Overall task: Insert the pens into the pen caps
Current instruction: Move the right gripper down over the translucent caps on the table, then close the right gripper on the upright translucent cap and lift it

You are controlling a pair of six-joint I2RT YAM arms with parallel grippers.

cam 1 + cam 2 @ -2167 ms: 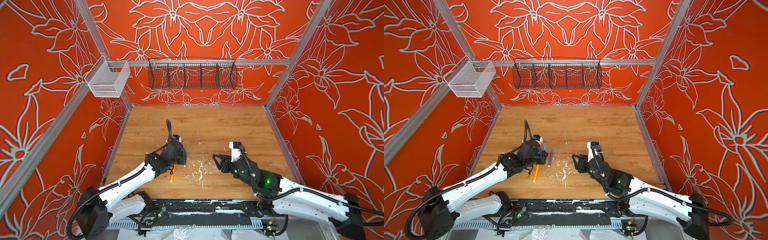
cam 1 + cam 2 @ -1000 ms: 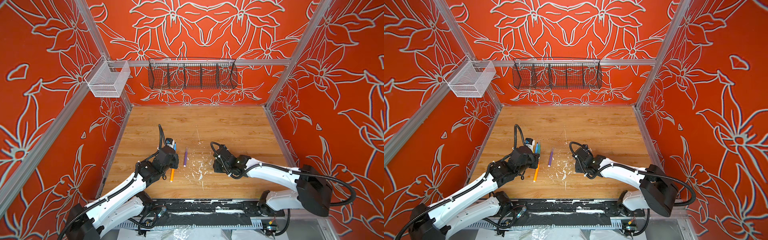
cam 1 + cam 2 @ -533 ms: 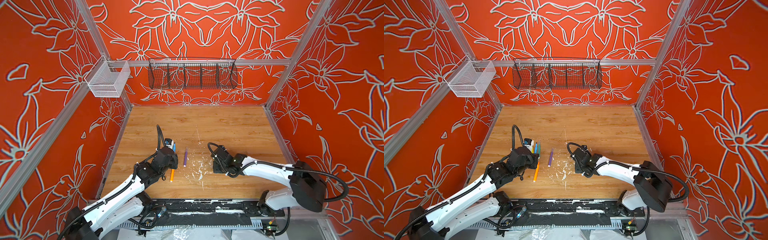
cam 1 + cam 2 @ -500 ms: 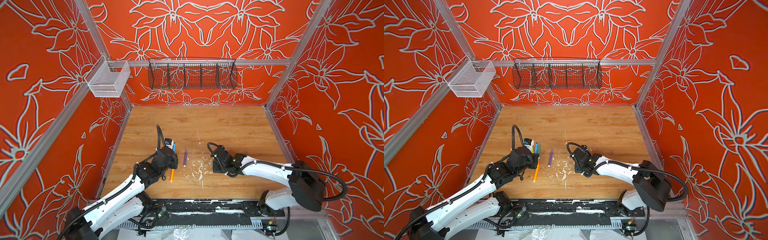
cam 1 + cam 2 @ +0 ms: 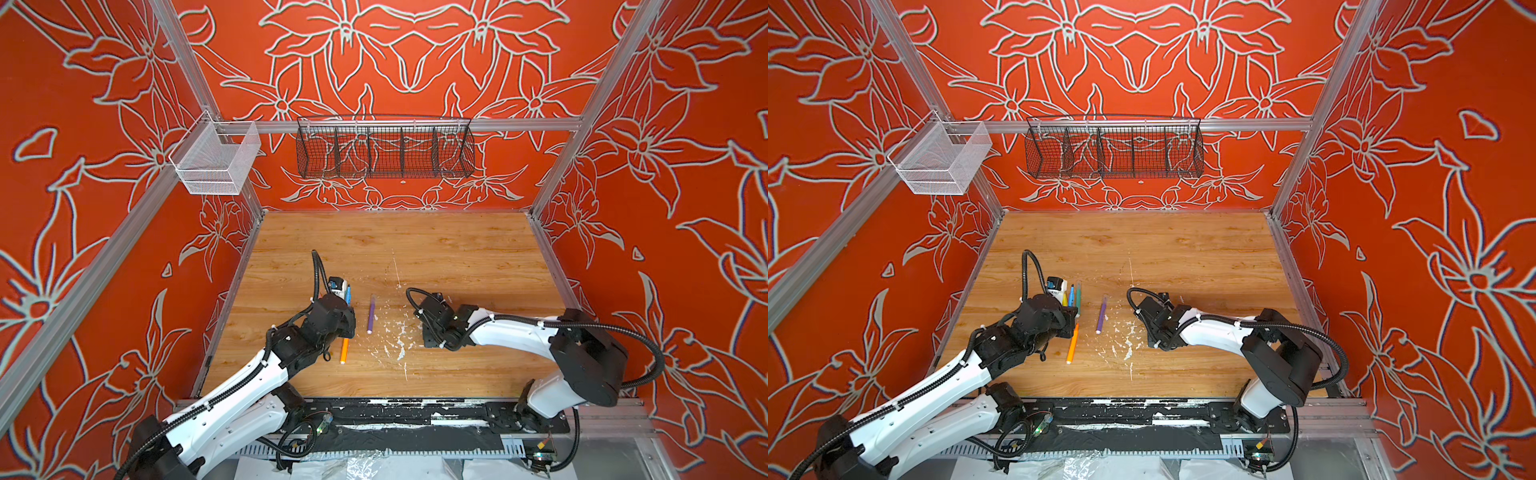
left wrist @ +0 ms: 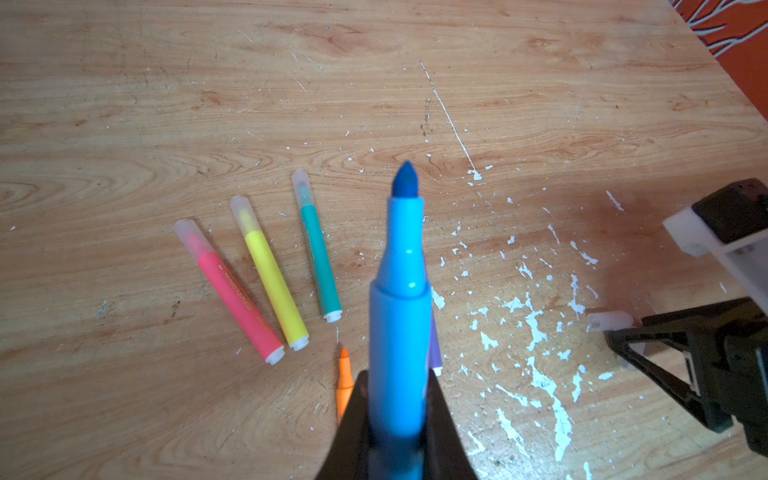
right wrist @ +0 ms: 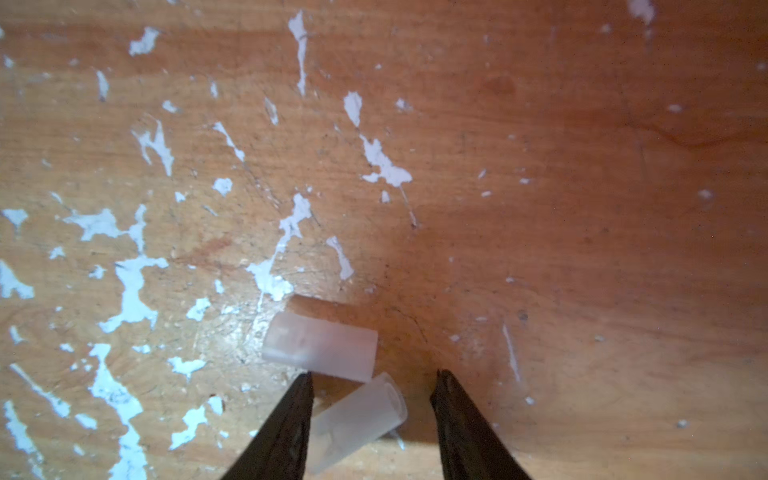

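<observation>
1. Clamping confirmed: left gripper is clenched on the light-blue felt-tip pen, bare tip forward, above the scuffed wooden table.
2. Right gripper is released, its jaws straddling one small clear plastic cap lying on the table.
3. Risk: a second clear cap lies just beside it, so closing may pinch or shove both.
4. Risk: the round cap could roll or squirt out under an off-centre squeeze.

In the left wrist view the blue pen runs off the picture's edge and covers most of the purple pen; the orange pen shows only its tip end. In the right wrist view one clear cap lies partly behind the right end effector
</observation>
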